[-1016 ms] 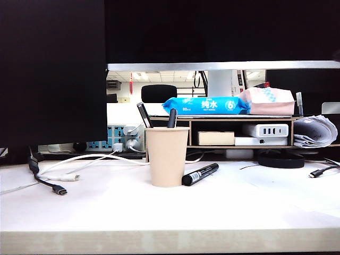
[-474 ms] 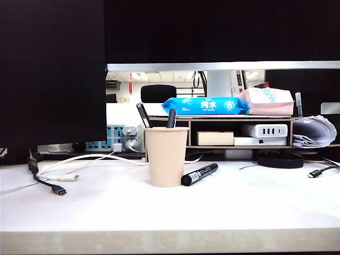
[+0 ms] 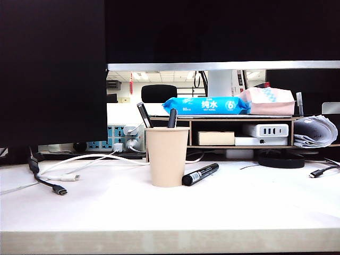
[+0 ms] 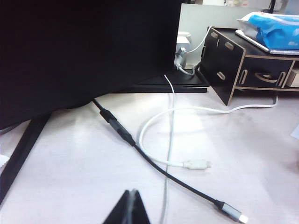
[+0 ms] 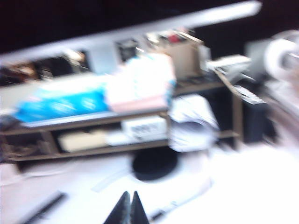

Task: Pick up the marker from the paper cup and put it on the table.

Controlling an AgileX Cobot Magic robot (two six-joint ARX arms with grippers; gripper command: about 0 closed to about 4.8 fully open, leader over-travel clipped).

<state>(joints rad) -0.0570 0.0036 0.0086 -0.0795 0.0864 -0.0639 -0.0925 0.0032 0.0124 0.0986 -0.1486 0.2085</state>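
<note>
The marker (image 3: 200,174) lies on the tabletop (image 3: 170,212) touching the cup (image 3: 167,155). Our left end effector (image 4: 132,196) and right end effector (image 5: 130,198) are pressed together, empty. We risk nudging the marker, rolling it away.

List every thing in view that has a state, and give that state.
marker: lying flat on the table, just right of the cup
paper cup: upright, holding two dark pens
left gripper: shut, empty, above the cables
right gripper: shut, empty
</note>
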